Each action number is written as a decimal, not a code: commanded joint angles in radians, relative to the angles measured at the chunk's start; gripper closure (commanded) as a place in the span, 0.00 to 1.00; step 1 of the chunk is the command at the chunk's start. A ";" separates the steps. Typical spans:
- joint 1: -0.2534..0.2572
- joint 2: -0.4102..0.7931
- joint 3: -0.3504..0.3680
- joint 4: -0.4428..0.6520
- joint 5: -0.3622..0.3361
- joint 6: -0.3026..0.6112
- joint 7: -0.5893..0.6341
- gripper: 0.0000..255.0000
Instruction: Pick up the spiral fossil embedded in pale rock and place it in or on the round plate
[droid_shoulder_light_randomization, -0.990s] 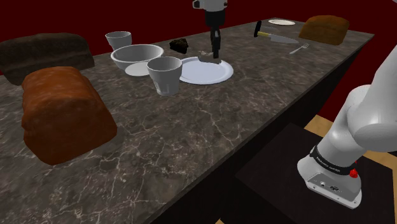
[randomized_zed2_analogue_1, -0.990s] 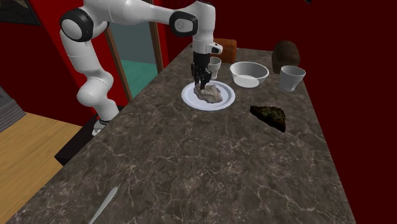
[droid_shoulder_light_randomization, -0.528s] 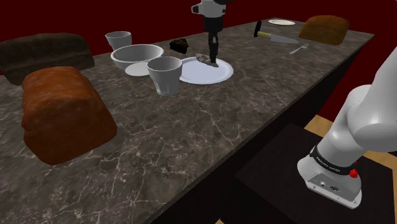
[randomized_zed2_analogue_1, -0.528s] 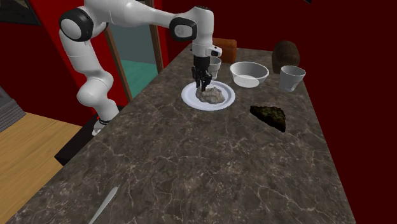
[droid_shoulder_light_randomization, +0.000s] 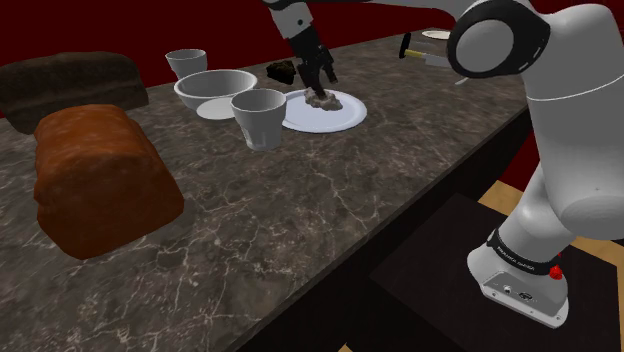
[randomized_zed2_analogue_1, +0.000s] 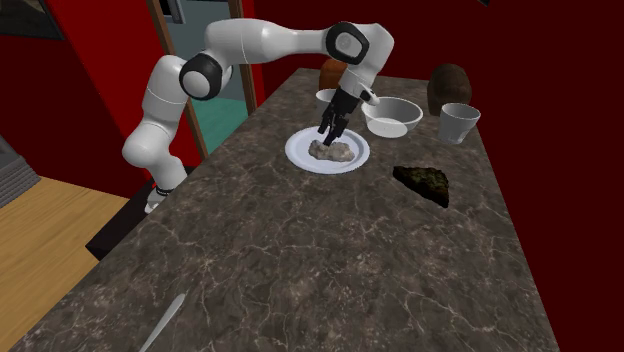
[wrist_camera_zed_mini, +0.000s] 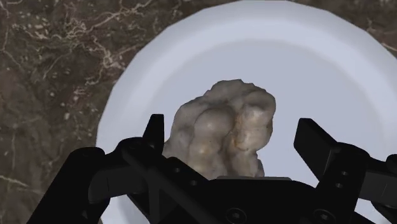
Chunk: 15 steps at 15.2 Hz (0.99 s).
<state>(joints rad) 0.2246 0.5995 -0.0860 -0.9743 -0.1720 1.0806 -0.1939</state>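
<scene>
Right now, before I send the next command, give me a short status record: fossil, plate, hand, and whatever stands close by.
fossil: pale lumpy rock, lying on the plate
plate: round, white, on the dark marbled counter
hand: open, tilted, just above the fossil, fingers apart on either side of it
held: nothing
nearby: cup and bowl, on the shoulder view's left of the plate
task state: fossil appears placed

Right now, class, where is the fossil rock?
In the shoulder view the fossil rock lies on the round plate, just right of the nearest cup, under the open tool.
</scene>
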 joint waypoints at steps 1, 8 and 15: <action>0.001 -0.029 -0.002 -0.073 0.000 0.028 0.017 0.00; 0.000 -0.072 -0.001 -0.171 -0.001 0.083 0.025 0.00; 0.000 -0.072 -0.001 -0.170 -0.001 0.082 0.025 1.00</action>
<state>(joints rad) 0.2245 0.5269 -0.0873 -1.1436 -0.1724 1.1627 -0.1690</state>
